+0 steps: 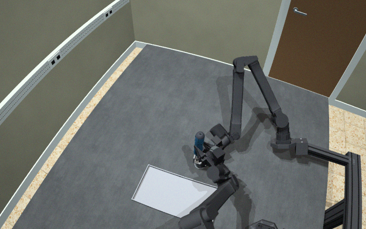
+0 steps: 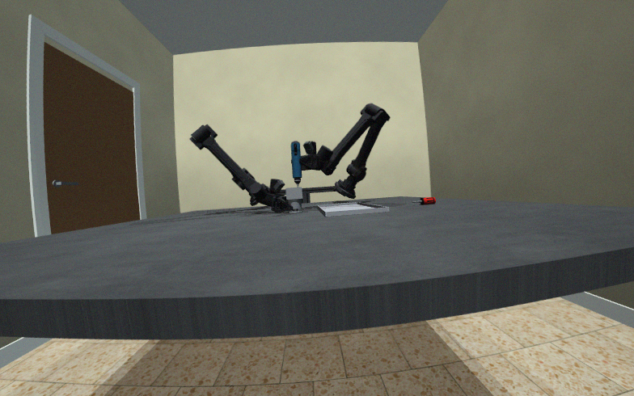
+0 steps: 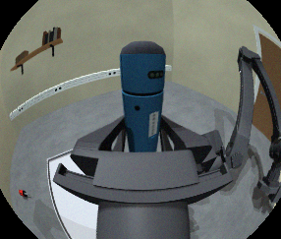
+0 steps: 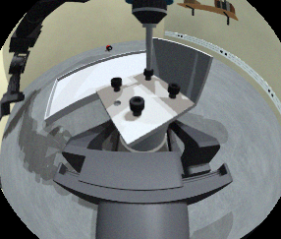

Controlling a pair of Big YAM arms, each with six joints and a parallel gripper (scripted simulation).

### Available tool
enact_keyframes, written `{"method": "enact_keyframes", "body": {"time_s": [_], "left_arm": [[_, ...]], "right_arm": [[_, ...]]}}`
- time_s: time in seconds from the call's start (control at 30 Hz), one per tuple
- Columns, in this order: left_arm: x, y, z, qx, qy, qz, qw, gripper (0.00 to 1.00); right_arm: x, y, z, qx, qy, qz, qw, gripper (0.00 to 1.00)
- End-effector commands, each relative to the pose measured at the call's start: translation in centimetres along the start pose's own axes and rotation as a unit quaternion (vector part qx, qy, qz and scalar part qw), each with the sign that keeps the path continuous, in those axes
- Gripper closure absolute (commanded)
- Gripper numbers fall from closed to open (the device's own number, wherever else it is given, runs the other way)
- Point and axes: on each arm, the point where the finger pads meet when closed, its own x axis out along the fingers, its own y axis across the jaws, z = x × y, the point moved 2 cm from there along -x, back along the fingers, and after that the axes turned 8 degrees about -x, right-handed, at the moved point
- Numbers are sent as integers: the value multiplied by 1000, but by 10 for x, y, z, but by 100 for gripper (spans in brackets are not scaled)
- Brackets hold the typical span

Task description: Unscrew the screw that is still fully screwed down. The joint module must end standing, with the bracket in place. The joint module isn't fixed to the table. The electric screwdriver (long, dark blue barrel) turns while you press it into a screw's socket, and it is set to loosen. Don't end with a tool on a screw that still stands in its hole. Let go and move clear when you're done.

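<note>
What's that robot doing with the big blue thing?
The left gripper is holding the electric screwdriver upright, with its tip at the far screw. The right gripper has its fingers around the standing joint module, probably to keep it steady. Three other screws stick up. I can't tell whether the far one is loose yet.
</note>
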Motion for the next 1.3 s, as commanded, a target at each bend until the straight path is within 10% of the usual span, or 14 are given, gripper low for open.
{"method": "enact_keyframes", "body": {"time_s": [0.0, 1.27], "left_arm": [[11, -2, 28, 3, -28, 2, 1000, 58], [12, -4, 42, 3, -40, 2, 999, 58]], "right_arm": [[1, -3, 4, -1, -5, -5, 1000, 41], [1, -3, 4, -1, -5, -5, 1000, 41]]}}
